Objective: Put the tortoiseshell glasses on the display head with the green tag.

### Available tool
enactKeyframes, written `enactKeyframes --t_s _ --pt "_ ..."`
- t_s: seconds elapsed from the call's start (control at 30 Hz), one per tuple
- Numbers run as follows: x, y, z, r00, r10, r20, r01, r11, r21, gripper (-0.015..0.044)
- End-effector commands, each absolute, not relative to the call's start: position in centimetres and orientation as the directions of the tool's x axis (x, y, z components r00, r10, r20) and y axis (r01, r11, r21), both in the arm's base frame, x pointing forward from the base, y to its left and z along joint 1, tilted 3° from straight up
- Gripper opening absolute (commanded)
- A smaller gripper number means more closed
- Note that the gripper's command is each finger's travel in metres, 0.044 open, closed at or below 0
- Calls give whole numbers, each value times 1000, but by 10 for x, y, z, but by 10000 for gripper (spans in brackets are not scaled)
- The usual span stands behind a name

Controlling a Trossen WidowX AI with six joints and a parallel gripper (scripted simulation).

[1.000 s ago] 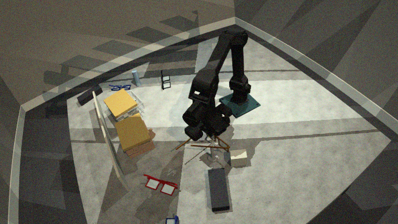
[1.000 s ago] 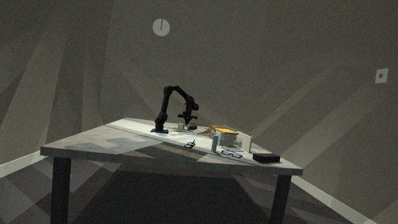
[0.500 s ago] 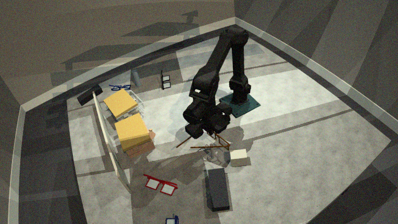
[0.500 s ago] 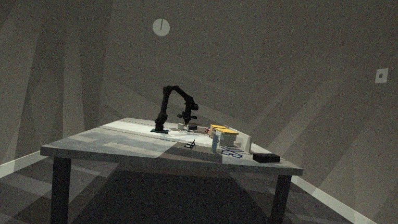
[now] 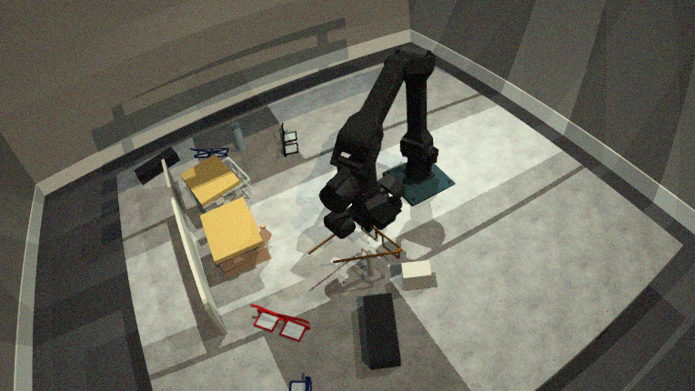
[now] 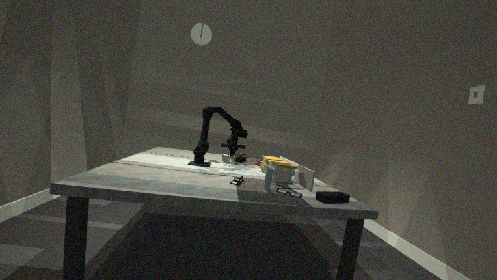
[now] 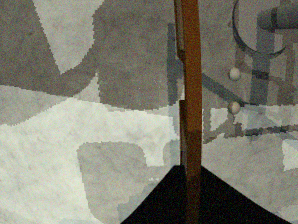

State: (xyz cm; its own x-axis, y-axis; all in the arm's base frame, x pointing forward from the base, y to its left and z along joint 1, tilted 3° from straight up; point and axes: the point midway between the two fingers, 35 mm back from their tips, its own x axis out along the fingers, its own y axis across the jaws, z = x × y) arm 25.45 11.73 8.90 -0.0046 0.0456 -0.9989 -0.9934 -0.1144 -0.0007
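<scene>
My gripper points down, shut on the tortoiseshell glasses. They hang above the table near a small grey stand; both temples point toward the heads. Their frame runs up the wrist view from between the fingertips. Left of them in the top view are two display heads with flat yellow tops: a tan head and, behind it, a clear, pale head. The glasses touch neither head. I cannot make out a green tag on either head.
An upright panel stands behind the heads. Red glasses, a long black box and a cream block lie nearby. A blue-grey cylinder, blue glasses and black glasses are beyond the clear head.
</scene>
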Motion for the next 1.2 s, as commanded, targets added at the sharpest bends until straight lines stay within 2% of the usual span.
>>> enactKeyframes --t_s 0.0,1.17 --pt "251 114 89 -8 47 -999 -993 -119 2 0" --pt "243 88 87 -8 45 -999 -993 -118 3 0"
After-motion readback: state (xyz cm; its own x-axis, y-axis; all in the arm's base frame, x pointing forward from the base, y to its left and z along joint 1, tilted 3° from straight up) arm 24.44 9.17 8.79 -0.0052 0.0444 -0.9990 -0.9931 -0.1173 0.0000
